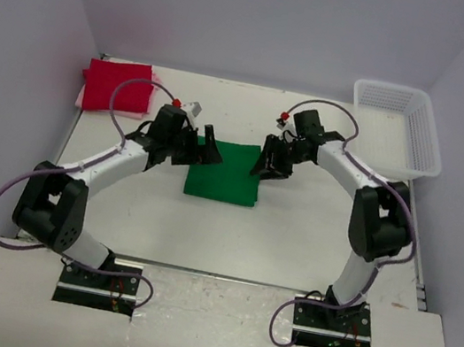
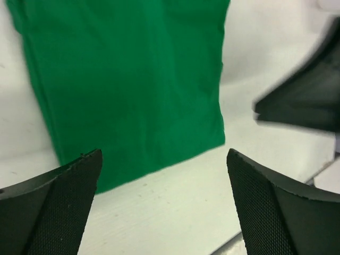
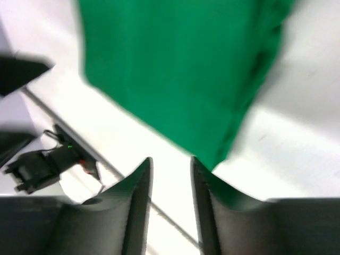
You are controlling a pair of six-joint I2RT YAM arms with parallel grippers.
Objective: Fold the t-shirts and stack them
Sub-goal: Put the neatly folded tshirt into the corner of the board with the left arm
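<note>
Top external view: the green t-shirt lies folded into a flat rectangle on the table, between my two grippers. It is thin, soft cloth, light and limp. I judge it would sag and fall open if lifted by one point, so I would pinch two corners of a folded edge, through all the layers.

My left gripper sits just left of the green shirt, jaws spread wide and empty. Its wrist view shows most of the shirt ahead of and between the fingers, with bare table around it. My right gripper is just right of the shirt, jaws parted narrowly with nothing in the gap.

Well to the left of the green shirt and behind it, the red t-shirt lies folded on a pink t-shirt whose edge peeks out. Behind the green shirt to the right stands a white basket. The table is smooth and white, boxed in by plain pale walls.
</note>
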